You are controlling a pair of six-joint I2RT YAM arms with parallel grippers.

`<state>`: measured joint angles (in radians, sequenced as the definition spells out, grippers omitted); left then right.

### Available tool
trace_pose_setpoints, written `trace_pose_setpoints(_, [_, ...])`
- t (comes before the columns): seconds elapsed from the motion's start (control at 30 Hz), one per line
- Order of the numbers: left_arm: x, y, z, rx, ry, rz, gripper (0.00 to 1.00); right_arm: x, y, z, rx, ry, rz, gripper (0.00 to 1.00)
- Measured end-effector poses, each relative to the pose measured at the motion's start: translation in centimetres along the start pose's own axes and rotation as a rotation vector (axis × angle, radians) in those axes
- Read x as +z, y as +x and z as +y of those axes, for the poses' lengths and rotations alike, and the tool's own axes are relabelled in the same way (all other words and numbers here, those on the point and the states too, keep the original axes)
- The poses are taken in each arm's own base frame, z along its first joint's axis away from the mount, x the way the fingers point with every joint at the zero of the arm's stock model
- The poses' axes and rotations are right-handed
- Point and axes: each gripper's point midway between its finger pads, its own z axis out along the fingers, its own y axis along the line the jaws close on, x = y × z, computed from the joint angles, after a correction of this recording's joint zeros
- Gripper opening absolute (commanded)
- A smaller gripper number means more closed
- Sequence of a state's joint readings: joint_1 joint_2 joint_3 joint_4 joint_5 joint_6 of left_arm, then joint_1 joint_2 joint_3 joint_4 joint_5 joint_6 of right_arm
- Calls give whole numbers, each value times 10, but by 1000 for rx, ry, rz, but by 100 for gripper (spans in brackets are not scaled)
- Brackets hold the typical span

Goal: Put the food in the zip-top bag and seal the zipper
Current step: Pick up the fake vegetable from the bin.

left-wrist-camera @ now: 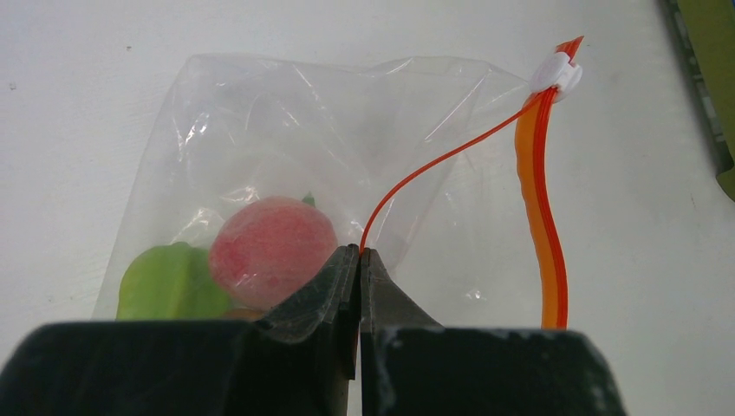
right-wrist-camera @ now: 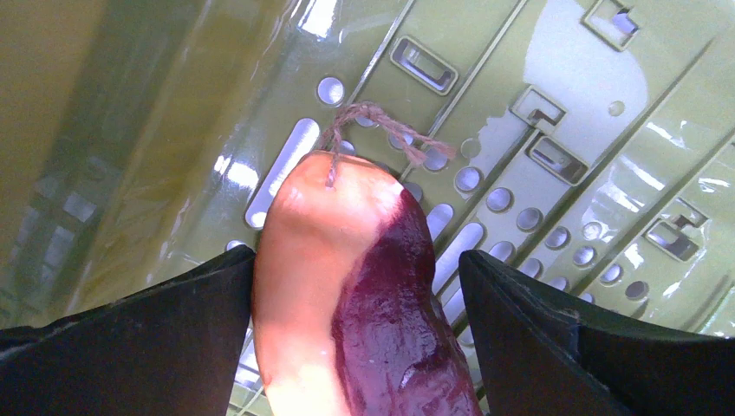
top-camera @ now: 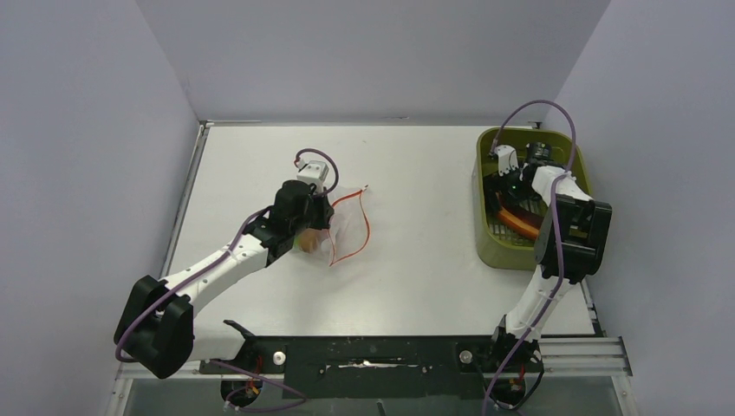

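The zip-top bag (top-camera: 348,218) lies on the table, a clear pouch (left-wrist-camera: 303,147) with its mouth gaping. Inside it are a pink-red ball fruit (left-wrist-camera: 271,251) and a green slice (left-wrist-camera: 169,282). The red-orange zipper (left-wrist-camera: 539,199) curves up to a white slider (left-wrist-camera: 555,74). My left gripper (left-wrist-camera: 359,253) is shut on the thin red edge of the bag's mouth. My right gripper (right-wrist-camera: 355,256) reaches down into the olive tub (top-camera: 485,238), open, with dark red and orange sausage between its fingers. The left finger (right-wrist-camera: 173,329) sits against the sausage; a gap shows at the right finger.
The sausage carries a short twine loop (right-wrist-camera: 381,121). The tub floor (right-wrist-camera: 537,139) is slotted and perforated. Orange and red food pieces (top-camera: 517,218) lie in the tub below the right wrist. Walls enclose the table on the left, back and right.
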<state>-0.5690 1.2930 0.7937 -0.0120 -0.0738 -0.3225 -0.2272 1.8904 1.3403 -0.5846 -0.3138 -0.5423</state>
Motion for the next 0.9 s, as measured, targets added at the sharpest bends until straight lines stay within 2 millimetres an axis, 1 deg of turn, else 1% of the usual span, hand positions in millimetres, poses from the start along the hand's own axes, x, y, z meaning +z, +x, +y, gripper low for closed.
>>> trace_pose_setpoints(0.13, [0, 0, 1, -1, -3, -1, 0, 4, 3, 1, 6, -7, 9, 85])
trace_pose_setpoints(0.2, [0, -1, 2, -1, -5, -1, 0, 5, 3, 2, 11, -10, 11, 83])
trace_pose_setpoints(0.23, [0, -1, 2, -1, -5, -2, 0, 5, 3, 2, 13, -10, 11, 81])
trace_pose_setpoints(0.37, [0, -1, 5, -1, -10, -3, 0, 6, 2, 4, 16, -12, 12, 67])
trace_pose_setpoints(0.43, [0, -2, 5, -1, -11, -3, 0, 5, 0, 3, 16, -8, 7, 64])
trace_pose_setpoints(0.73, [1, -2, 6, 11, -12, -2, 0, 3, -8, 2, 27, -1, -9, 61])
trace_pose_setpoints(0.9, [0, -3, 6, 21, -12, -1, 0, -5, -19, -1, 48, 20, -40, 60])
